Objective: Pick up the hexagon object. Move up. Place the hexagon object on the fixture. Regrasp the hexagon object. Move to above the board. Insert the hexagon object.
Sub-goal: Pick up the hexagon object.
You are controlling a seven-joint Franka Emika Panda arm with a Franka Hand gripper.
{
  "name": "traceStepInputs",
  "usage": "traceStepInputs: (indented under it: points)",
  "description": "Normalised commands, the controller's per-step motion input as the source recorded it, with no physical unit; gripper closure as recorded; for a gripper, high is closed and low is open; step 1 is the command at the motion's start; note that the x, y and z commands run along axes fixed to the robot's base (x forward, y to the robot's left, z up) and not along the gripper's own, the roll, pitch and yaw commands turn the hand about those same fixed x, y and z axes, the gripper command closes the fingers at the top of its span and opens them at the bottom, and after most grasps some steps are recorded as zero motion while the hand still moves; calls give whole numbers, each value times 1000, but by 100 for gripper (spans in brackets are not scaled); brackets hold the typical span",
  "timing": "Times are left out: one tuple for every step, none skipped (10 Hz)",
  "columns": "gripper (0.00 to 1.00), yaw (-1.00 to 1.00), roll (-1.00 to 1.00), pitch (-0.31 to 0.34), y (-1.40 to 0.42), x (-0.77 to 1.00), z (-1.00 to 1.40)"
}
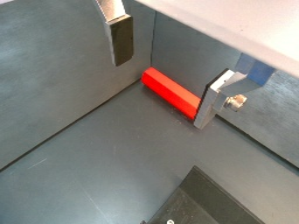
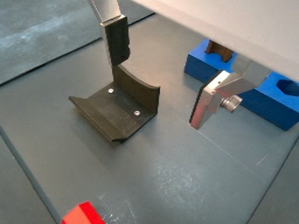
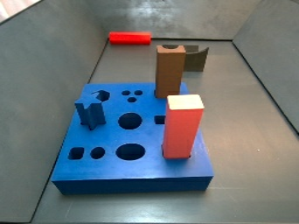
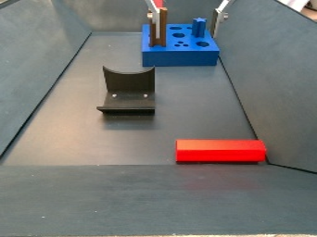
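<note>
Open empty claw (image 1: 163, 74) apparently above hexagon object (image 1: 170, 91).

Hexagon object (image 4: 221, 151) bright red; board (image 3: 135, 140) blue; fixture (image 2: 117, 108) dark grey.

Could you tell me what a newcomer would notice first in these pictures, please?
The bright red rod stands out first, lying flat on the grey floor, apart from everything else. Next comes the blue board with its holes, carrying a tall red block and a brown post. The gripper hangs open above the rod, touching nothing, and the dark notched fixture stands between rod and board.
</note>
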Motion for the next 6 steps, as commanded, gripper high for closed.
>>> traceStepInputs:
  points:
    - [0,0,0,0,0,-17,0]
    - [0,-623,0,-60,146,0,-177]
    - [0,-1000,0,-41,9,3,-374]
    - [0,-1000,0,-53,0,20,-371]
    - [0,-1000,0,-60,0,29,-354]
    - [0,-1000,0,-76,0,23,-320]
